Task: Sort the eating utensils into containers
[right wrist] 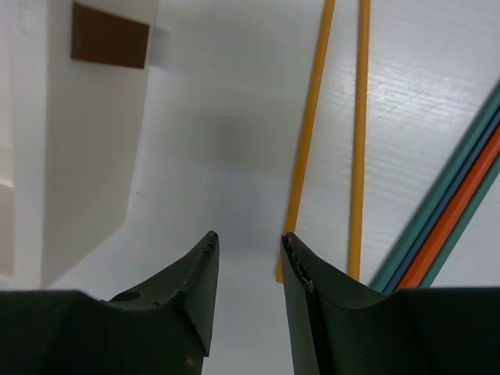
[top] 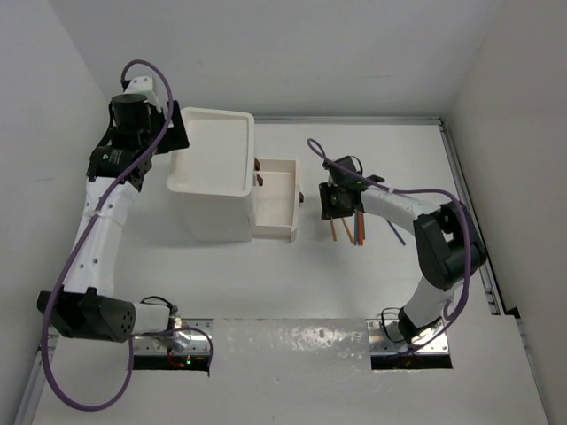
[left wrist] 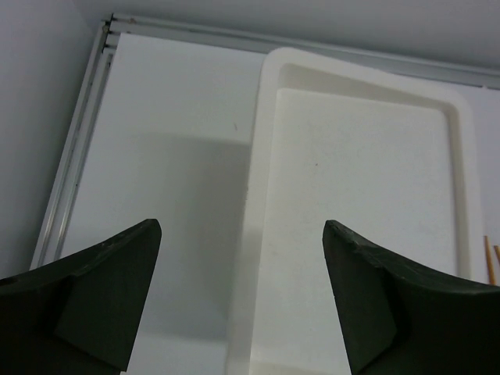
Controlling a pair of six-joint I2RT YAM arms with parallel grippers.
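Note:
The containers are drawers in a white unit with a tray-like top [top: 213,159]. One drawer [top: 275,199] is pulled out to the right; its brown knob [right wrist: 109,35] shows in the right wrist view. Two orange sticks [right wrist: 308,141] lie on the table just right of my right gripper [right wrist: 248,238], which is open and empty, low over the table beside the drawer [right wrist: 94,156]. Teal, blue and orange sticks [right wrist: 445,226] lie further right. From above these utensils [top: 350,230] lie below the right gripper [top: 331,212]. My left gripper [top: 174,133] is wide open over the tray's left rim [left wrist: 258,195].
A single blue stick [top: 396,232] lies on the table to the right of the group. White walls close in the table at the back and on both sides. A metal rail [left wrist: 78,156] runs along the table's left edge.

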